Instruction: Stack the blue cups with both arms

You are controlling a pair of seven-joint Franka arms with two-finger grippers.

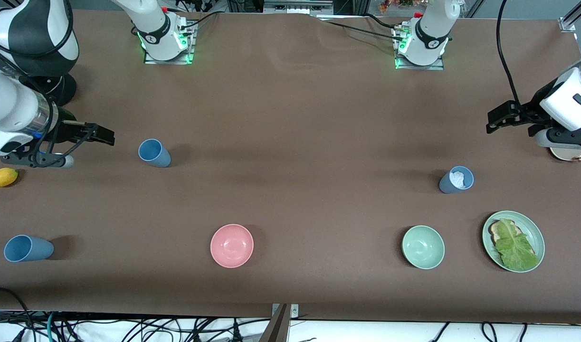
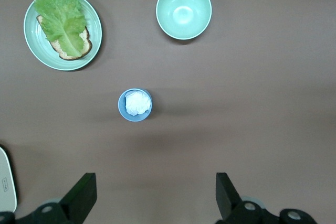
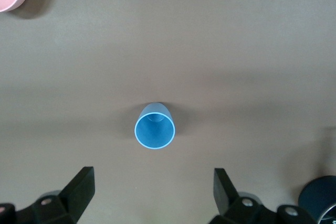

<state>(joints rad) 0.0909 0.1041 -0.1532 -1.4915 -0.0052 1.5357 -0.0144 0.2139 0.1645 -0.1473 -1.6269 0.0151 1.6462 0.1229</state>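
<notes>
Three blue cups stand upright on the brown table. A slate blue cup (image 1: pixel 154 153) (image 3: pixel 155 127) is toward the right arm's end. A sky blue cup (image 1: pixel 28 248) stands nearer the front camera at that same end. A greyer cup (image 1: pixel 456 180) (image 2: pixel 135 105), with something white and crumpled inside, is toward the left arm's end. My right gripper (image 1: pixel 105 134) (image 3: pixel 153 198) hangs open and holds nothing, over bare table beside the slate blue cup. My left gripper (image 1: pixel 494 121) (image 2: pixel 156 198) hangs open and holds nothing, over bare table beside the cup with the white filling.
A pink bowl (image 1: pixel 232 245) and a pale green bowl (image 1: pixel 423 247) (image 2: pixel 184 10) sit near the front edge. A green plate (image 1: pixel 532 228) (image 2: pixel 31 35) with bread and lettuce lies beside the green bowl. A yellow fruit (image 1: pixel 3 177) lies under the right arm.
</notes>
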